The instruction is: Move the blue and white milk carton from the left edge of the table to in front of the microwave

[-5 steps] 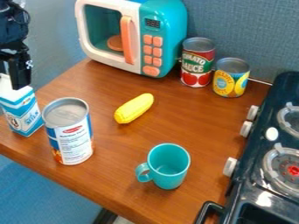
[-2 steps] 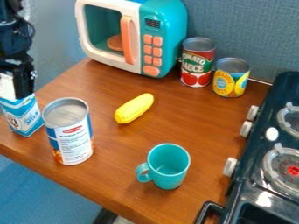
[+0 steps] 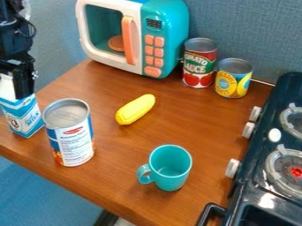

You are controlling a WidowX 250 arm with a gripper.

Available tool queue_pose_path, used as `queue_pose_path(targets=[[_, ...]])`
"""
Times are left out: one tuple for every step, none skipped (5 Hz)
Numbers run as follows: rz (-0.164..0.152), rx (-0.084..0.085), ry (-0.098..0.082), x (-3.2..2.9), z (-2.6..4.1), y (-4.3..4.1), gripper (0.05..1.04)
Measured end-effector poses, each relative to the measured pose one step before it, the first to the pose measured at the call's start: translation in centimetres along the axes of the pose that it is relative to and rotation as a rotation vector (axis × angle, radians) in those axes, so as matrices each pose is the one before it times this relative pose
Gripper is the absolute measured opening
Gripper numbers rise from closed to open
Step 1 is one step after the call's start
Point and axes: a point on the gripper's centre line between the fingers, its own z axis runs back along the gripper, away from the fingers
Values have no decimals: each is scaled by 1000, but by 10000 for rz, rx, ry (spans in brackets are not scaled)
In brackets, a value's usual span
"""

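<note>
**My gripper at the milk carton's peaked top**

The milk carton [image 3: 24, 118] stands upright at the left of the wooden tabletop [image 3: 106, 176], its flat base bearing its weight. My gripper [image 3: 17, 88] hangs down over its narrow top, which I judge easier to pinch than its broad body. I cannot tell whether my jaws are open, closed or gripping the carton.

Just beside it, the large labelled can [image 3: 73, 141] stands on its end, steady but close enough to crowd me. The corn cob [image 3: 135, 109] lies on its side, as its rounded form would have it. Nearer the front, the teal mug [image 3: 170, 170] sits upright, mouth up, handle turned left.

Farther off, the toy microwave [image 3: 167, 26] faces the work surface; beside it, the tomato can [image 3: 199, 66] and yellow fruit can [image 3: 232, 81] stand near the back wall, leaving the middle roomier. The toy stove [image 3: 259, 176] borders the right.
</note>
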Motion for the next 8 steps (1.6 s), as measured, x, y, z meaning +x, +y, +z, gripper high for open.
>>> queue_pose_path(targets=[[-77, -283, -133, 503, 891, -396, 845], [-294, 109, -629, 2205, 3322, -536, 845], [-445, 189, -875, 2410, 3740, -455, 845], [-180, -344, -9, 2848, -1056, 120, 845], [181, 298, 334, 2379, -1599, 184, 845], [-83, 177, 627, 1555, -2358, -26, 845], [75, 204, 265, 830, -1197, 377, 845], [30, -43, 367, 768, -1129, -338, 845]])
